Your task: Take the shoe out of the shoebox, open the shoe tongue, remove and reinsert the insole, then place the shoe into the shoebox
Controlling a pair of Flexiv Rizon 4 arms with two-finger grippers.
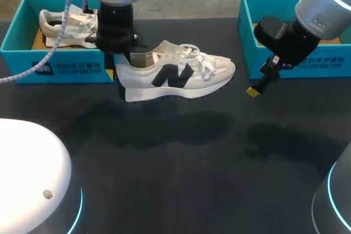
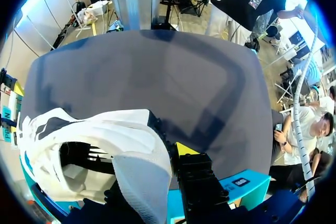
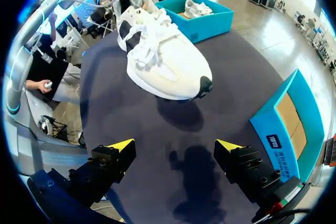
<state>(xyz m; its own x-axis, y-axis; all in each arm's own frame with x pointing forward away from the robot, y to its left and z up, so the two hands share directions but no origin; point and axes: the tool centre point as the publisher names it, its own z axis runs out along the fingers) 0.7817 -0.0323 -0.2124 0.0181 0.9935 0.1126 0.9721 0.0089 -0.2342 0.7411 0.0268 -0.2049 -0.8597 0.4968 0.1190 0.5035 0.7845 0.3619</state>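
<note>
Near the far table (image 1: 181, 163) edge, my left gripper (image 1: 117, 63) points down, pinching the shoe (image 1: 175, 75); my right gripper (image 3: 176, 148) hangs spread.

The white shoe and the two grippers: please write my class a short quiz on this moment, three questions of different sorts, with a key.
1. True or false: the left gripper is shut on the heel of the white shoe.
2. Multiple choice: the right gripper is
A. open, with nothing between its fingers
B. shut on the shoe's laces
C. shut on an insole
3. Short answer: on which side of the robot stands the shoebox that holds the second shoe?

Key: 1 true; 2 A; 3 left.
</note>
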